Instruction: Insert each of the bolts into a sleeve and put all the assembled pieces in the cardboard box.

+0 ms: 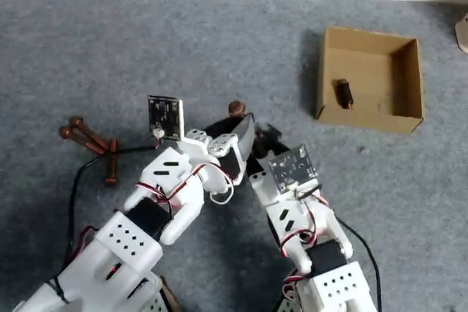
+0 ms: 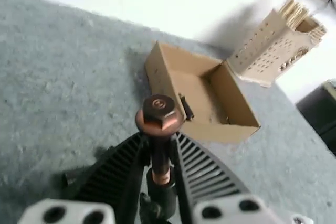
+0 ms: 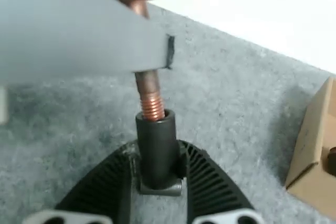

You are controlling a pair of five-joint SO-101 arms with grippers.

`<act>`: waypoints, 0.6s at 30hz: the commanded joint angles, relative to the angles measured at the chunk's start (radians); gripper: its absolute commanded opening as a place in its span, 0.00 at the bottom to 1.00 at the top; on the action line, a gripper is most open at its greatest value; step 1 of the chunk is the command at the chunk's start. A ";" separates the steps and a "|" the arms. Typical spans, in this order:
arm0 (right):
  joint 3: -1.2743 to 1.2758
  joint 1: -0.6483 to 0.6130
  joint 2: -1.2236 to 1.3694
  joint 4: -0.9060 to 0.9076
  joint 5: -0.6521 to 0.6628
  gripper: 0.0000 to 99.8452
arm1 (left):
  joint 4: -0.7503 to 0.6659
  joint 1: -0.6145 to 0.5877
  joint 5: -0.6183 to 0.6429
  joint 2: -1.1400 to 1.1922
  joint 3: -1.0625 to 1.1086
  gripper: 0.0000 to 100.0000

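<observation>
Where grey felt-like matting (image 1: 110, 42) covers the table, two white arms rise from the lower edge of the high view. The left arm (image 1: 146, 217) comes from the lower left and the right arm (image 1: 311, 242) from the lower centre, and their tips meet at mid-frame. The open-topped brown cardboard box (image 1: 365, 119) sits in the upper right, well apart from both grippers. In the left wrist view a beige perforated block (image 2: 268, 45) stands just beyond the box.

The left gripper (image 2: 159, 148), with black ribbed fingers, is pinching the copper-coloured hex-head bolt (image 2: 158, 115) by its shank, just under the flanged head. The right gripper (image 3: 156, 169) is clamped on the black cylindrical sleeve (image 3: 155, 135), gripping the end nearest its wrist, with the open mouth facing away. Bolt and sleeve share one long axis. The bolt's head points toward the upper edge of the high view, away from the sleeve. Its threaded end sits just inside the sleeve's mouth, with most of the shank outside. Marks stamped on the bolt head are too blurred to read.

Three loose copper-brown bolts (image 1: 89, 139) lie bunched together on the matting at the left of the high view, two slanting toward the upper left and one along the frame's vertical. One dark assembled piece (image 1: 344, 93) lies inside the box near its left wall, its long axis roughly up and down the frame.
</observation>
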 commanded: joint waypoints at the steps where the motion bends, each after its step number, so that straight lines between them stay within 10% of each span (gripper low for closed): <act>1: -0.025 -0.001 -0.096 -0.007 -0.006 0.01 | 0.025 0.024 -0.068 0.001 -0.001 0.01; 10: -0.025 -0.002 -0.096 -0.007 -0.009 0.01 | 0.023 0.021 -0.072 0.008 -0.007 0.03; 18: -0.015 -0.033 -0.097 0.007 -0.003 0.01 | 0.058 0.021 -0.064 0.002 0.012 0.38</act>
